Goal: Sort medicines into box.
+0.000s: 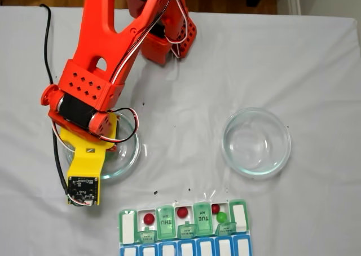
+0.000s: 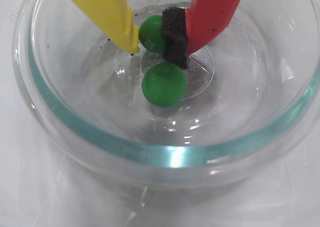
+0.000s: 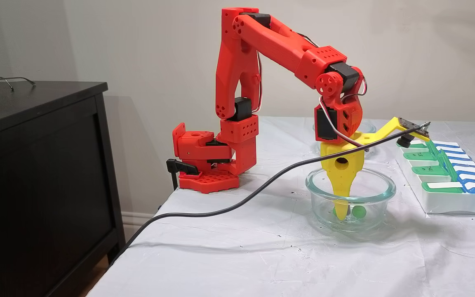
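In the wrist view my gripper [image 2: 155,48] reaches down into a clear glass dish [image 2: 165,154]. Its yellow finger [image 2: 112,14] and the black foam pad on its red finger [image 2: 175,34] are shut on one green pill [image 2: 150,33]. A second green pill [image 2: 164,84] lies loose on the dish floor just below the first. From the side, the gripper [image 3: 342,212] stands upright in the dish [image 3: 351,181] beside a green pill [image 3: 360,211]. The box [image 1: 183,229] sits at the table's near edge, holding three red pills [image 1: 149,218] [image 1: 182,212] [image 1: 215,208] and one green pill [image 1: 221,217].
A second glass dish [image 1: 256,143] stands to the right of the arm in the fixed view from above, with nothing in it. A black cable [image 3: 221,210] trails across the table's left side. Small black specks dot the white cloth [image 1: 186,126]. A dark cabinet [image 3: 35,165] stands beside the table.
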